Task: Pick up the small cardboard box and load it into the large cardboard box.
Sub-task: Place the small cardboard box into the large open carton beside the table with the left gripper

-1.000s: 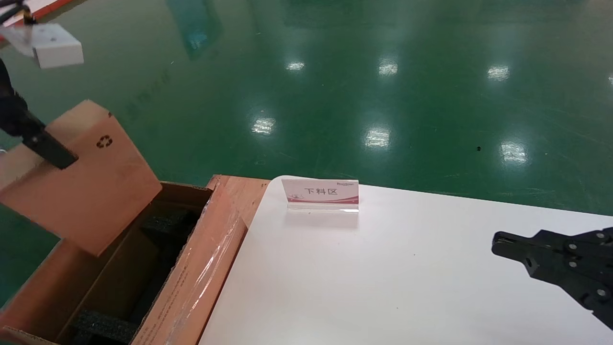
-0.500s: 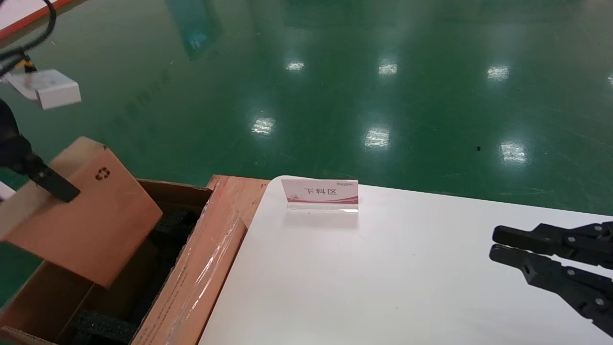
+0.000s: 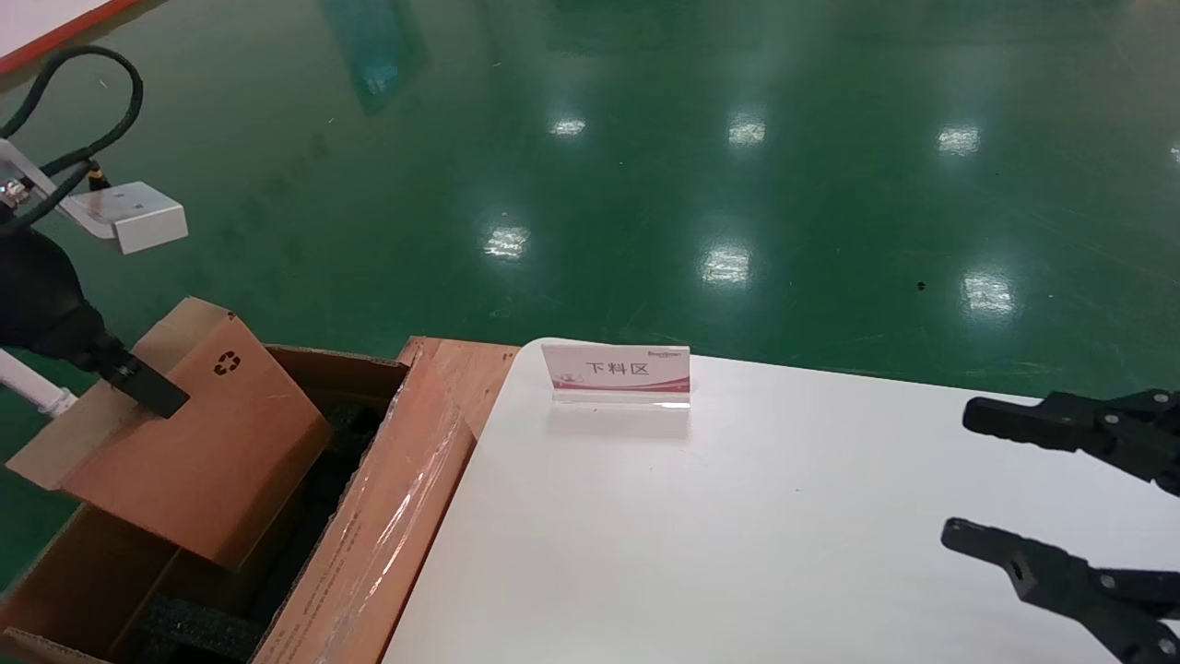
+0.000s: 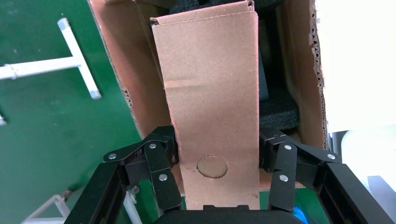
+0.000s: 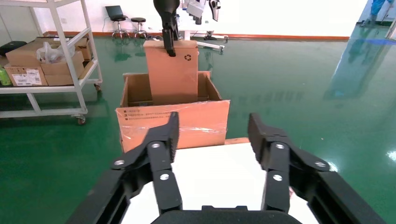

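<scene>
The small cardboard box [image 3: 198, 443], plain brown with a black recycling symbol, hangs tilted with its lower end inside the large cardboard box [image 3: 387, 516] at the table's left end. My left gripper [image 3: 138, 387] is shut on its upper end; in the left wrist view the fingers [image 4: 159, 158] clamp both sides of the small box [image 4: 210, 107] above the carton [image 4: 140, 84] and its black foam [image 4: 278, 112]. My right gripper [image 3: 977, 475] is open and empty above the white table's right side; its own view shows its gripper [image 5: 212, 135] facing the carton [image 5: 173, 121] and the small box [image 5: 172, 74].
A white table [image 3: 737, 535] holds a small white and red sign [image 3: 616, 373] near its far edge. Green floor lies beyond. The right wrist view shows a white shelf rack [image 5: 51, 70] with boxes to one side of the carton. A white pipe frame [image 4: 74, 51] lies on the floor beside the carton.
My left gripper has lowered the small box, moving it slightly right, so its lower end now sits inside the carton. My right gripper has opened from shut.
</scene>
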You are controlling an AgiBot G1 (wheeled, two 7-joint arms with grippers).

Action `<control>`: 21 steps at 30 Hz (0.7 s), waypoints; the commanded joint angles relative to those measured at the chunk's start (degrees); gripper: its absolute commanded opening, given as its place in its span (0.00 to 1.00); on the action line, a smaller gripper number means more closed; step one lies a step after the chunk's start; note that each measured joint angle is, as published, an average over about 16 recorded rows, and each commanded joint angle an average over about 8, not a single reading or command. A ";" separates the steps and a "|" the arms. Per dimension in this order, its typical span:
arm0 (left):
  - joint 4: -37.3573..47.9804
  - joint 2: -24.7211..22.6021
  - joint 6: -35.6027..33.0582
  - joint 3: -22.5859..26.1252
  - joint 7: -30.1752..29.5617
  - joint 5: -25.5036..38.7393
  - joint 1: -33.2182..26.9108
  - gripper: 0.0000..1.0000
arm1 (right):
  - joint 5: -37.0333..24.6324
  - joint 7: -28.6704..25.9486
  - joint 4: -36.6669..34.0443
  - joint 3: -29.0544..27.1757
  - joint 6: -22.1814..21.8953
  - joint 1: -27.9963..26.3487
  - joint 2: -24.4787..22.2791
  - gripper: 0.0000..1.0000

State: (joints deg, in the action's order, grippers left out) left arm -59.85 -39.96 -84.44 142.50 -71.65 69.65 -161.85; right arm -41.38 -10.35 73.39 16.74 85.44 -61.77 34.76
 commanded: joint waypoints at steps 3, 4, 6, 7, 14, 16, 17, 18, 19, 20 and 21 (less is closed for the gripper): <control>-0.25 0.87 0.74 -0.02 -0.44 0.24 0.68 0.00 | 0.01 0.01 0.00 0.01 -0.01 0.00 -0.01 1.00; -0.22 1.04 0.87 -0.02 -0.52 0.26 0.81 0.00 | 0.01 0.01 0.00 0.02 -0.01 0.00 -0.01 1.00; -0.12 1.32 1.10 -0.02 -0.62 0.33 1.02 0.00 | 0.02 0.01 0.00 0.02 -0.01 -0.01 -0.01 1.00; -0.04 1.44 1.23 -0.02 -0.65 0.37 1.13 0.00 | 0.02 0.01 0.00 0.03 -0.01 -0.01 -0.01 1.00; 0.63 1.88 2.12 0.01 -0.38 0.94 1.96 0.00 | 0.03 0.03 0.00 0.05 -0.02 -0.01 -0.02 1.00; 0.77 1.88 2.37 0.07 -0.25 1.19 2.26 0.00 | 0.04 0.03 0.00 0.06 -0.02 -0.01 -0.02 1.00; 0.83 1.87 2.50 0.11 -0.19 1.32 2.42 0.00 | 0.04 0.03 0.00 0.06 -0.03 -0.01 -0.03 1.00; 0.88 1.86 2.62 0.15 -0.13 1.45 2.59 0.00 | 0.04 0.03 0.00 0.06 -0.03 -0.01 -0.03 1.00; 0.91 1.86 2.75 0.21 -0.05 1.60 2.78 0.00 | 0.05 0.03 0.00 0.07 -0.03 -0.01 -0.03 1.00; 0.95 1.86 2.88 0.27 0.02 1.74 2.98 0.00 | 0.05 0.04 0.00 0.07 -0.03 -0.02 -0.03 1.00; 0.99 1.88 3.00 0.34 0.08 1.87 3.19 0.00 | 0.05 0.04 0.00 0.07 -0.03 -0.02 -0.03 1.00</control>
State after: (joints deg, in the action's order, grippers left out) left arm -58.78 -37.98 -81.40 142.90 -71.61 71.52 -158.55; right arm -41.33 -10.31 73.39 16.81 85.41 -61.78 34.73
